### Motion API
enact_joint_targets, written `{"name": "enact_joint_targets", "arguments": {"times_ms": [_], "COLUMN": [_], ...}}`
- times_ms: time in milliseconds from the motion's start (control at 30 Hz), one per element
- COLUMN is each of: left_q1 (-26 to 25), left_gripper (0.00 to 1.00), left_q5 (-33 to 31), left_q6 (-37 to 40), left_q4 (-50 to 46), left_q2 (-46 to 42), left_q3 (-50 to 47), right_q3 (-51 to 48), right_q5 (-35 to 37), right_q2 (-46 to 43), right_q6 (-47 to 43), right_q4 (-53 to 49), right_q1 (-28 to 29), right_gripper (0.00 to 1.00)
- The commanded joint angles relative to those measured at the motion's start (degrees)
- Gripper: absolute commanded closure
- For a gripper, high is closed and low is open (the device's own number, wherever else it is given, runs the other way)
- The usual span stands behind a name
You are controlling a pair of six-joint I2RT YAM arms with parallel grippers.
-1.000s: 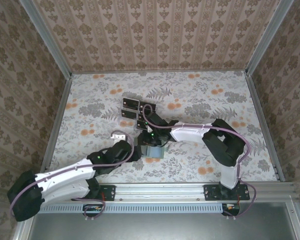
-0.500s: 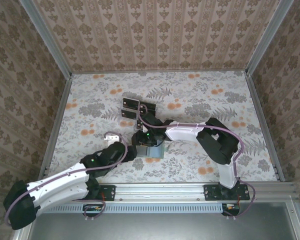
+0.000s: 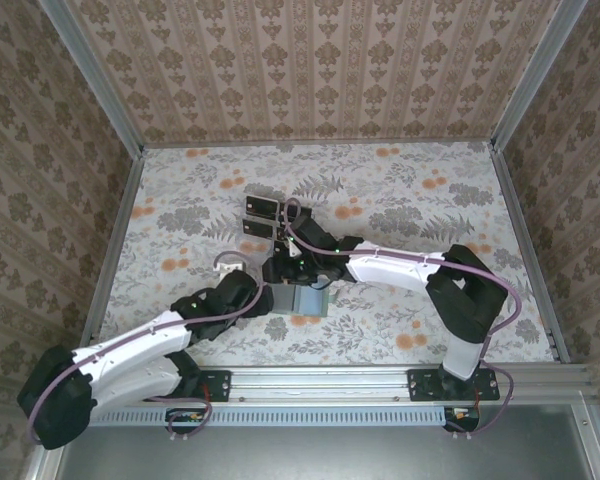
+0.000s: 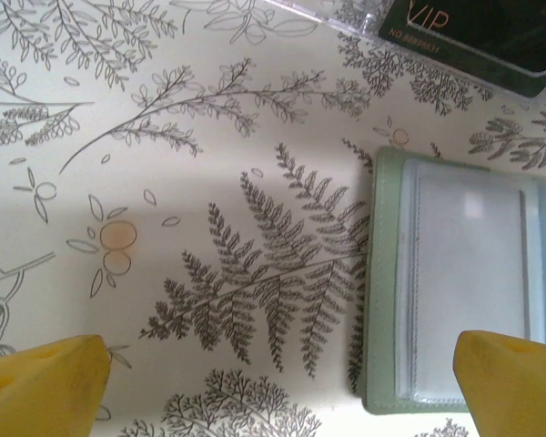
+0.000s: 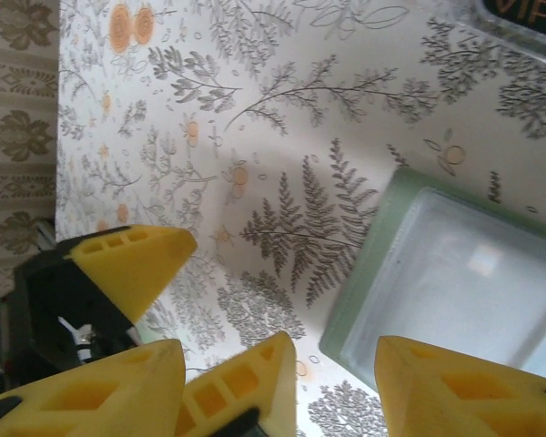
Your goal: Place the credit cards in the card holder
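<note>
Left gripper [image 4: 282, 369]: jaws spread to their full width with nothing between them, yellow fingertips [image 4: 45, 382] poised over the fern-printed tabletop [image 3: 420, 200]. One tip overlaps the near corner of the card holder [image 4: 455, 291] in the left wrist view; contact there cannot be confirmed. Right gripper [image 5: 280, 360]: jaws roughly half parted, with nothing gripped. It hangs above the cloth at the holder's left margin, one finger crossing the holder's near edge in its own wrist view and one of the left gripper's fingers showing lower down in the gap. From the top view, both grippers meet at the left side of the holder. The left arm comes up from the near left corner, and the right arm is stretched across from its base with its wrist over the holder's far edge. The card holder lies flat and opened out near the middle of the table, somewhat toward the near edge. It has a grey-green border and its clear pocket faces up. Just beyond it, across a narrow strip of bare cloth, the credit cards [image 3: 263, 208] sit in a clear plastic rack [image 4: 341, 11]. Several black rectangles are visible from above, and the closest one carries gold "VIP" lettering. Patterned wallpaper panels [image 3: 320, 70] enclose the table on three sides.
</note>
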Motion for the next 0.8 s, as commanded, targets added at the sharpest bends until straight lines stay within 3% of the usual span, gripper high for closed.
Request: {"name": "enact_joint_targets", "arguments": {"times_ms": [0, 167, 400, 600, 767], "left_q1": [2.3, 5.9, 6.9, 7.9, 9.6], "left_gripper": [0.00, 0.00, 0.00, 0.00, 0.00], "left_q5": [2.5, 5.0, 4.9, 4.9, 4.4], "left_q6": [3.6, 5.6, 5.6, 5.7, 5.8], "left_q4": [0.2, 0.2, 0.4, -0.9, -3.1], "left_q2": [2.5, 7.0, 7.8, 6.9, 3.2], "left_q3": [2.6, 4.4, 4.8, 5.3, 5.0], "right_q3": [-2.5, -4.9, -5.6, -3.8, 0.0], "right_q5": [4.8, 5.4, 5.7, 6.4, 11.9], "right_q2": [-0.7, 1.4, 2.4, -3.0, -7.8], "right_q6": [-2.0, -2.4, -4.8, -8.4, -13.3], "right_q4": [-4.7, -3.5, -5.1, -9.3, -16.4], "right_q1": [1.1, 1.7, 1.7, 1.1, -0.9], "right_gripper": [0.41, 0.41, 0.41, 0.41, 0.41]}}
